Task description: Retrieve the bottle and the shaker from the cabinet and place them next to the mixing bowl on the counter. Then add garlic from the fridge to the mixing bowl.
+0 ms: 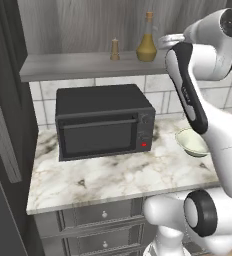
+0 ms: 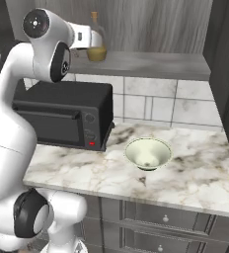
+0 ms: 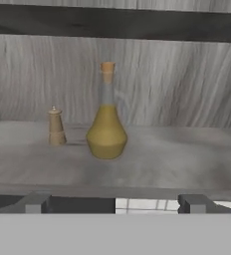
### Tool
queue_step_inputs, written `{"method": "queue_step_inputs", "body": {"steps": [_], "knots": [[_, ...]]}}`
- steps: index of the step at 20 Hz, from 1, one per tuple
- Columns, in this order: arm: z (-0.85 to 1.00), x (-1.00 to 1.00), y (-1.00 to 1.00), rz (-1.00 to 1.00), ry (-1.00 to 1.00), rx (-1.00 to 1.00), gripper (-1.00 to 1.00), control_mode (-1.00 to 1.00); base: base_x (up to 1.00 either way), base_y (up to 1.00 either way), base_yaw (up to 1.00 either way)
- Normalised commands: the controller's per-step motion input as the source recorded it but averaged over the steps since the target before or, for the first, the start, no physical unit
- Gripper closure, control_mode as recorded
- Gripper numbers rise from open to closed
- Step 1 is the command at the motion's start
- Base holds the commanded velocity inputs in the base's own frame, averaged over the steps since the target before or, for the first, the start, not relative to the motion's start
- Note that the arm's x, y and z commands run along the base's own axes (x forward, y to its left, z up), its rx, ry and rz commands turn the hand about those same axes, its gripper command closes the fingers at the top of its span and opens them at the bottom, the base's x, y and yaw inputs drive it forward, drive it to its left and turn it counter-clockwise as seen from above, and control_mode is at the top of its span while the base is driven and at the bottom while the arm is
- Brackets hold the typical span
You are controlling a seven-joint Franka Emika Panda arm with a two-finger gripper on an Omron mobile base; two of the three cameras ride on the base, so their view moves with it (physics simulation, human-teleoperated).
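A yellow bottle point(image 3: 106, 132) with a cork stands upright on the open cabinet shelf point(image 3: 162, 159). A small tan shaker point(image 3: 56, 128) stands just to its left. My gripper point(image 3: 116, 203) hovers level with the shelf's front edge, facing the bottle, open with nothing between its fingertips point(image 3: 36, 202). From the left base view the bottle point(image 1: 146, 46) and shaker point(image 1: 115, 50) stand above the microwave, with the hand just to their right. The pale mixing bowl point(image 2: 147, 153) sits on the marble counter point(image 2: 195, 173). The garlic is out of view.
A black microwave point(image 1: 103, 122) takes up the counter's left half, under the shelf. A dark tall panel point(image 1: 3, 125) borders the counter on the left, and a dark cabinet side point(image 2: 225, 74) on the right. Drawers point(image 1: 105, 215) run below the counter.
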Motion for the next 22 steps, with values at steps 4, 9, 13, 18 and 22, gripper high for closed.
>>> {"method": "queue_step_inputs", "body": {"steps": [4,9,13,18,22], "knots": [[0.23,0.29,0.31,-0.06,0.0,0.0,-1.0,-1.0,0.0,0.0,0.0],[0.09,0.36,0.17,-0.05,0.0,0.0,-1.0,-1.0,0.0,0.0,0.0],[0.0,0.54,0.03,-0.02,0.0,0.0,-1.0,-1.0,0.0,0.0,0.0],[0.0,0.61,0.01,0.0,0.0,-0.04,-1.0,-1.0,0.0,0.0,0.0],[0.0,0.59,0.0,0.0,0.0,-0.04,-1.0,-1.0,0.0,0.0,0.0]]}}
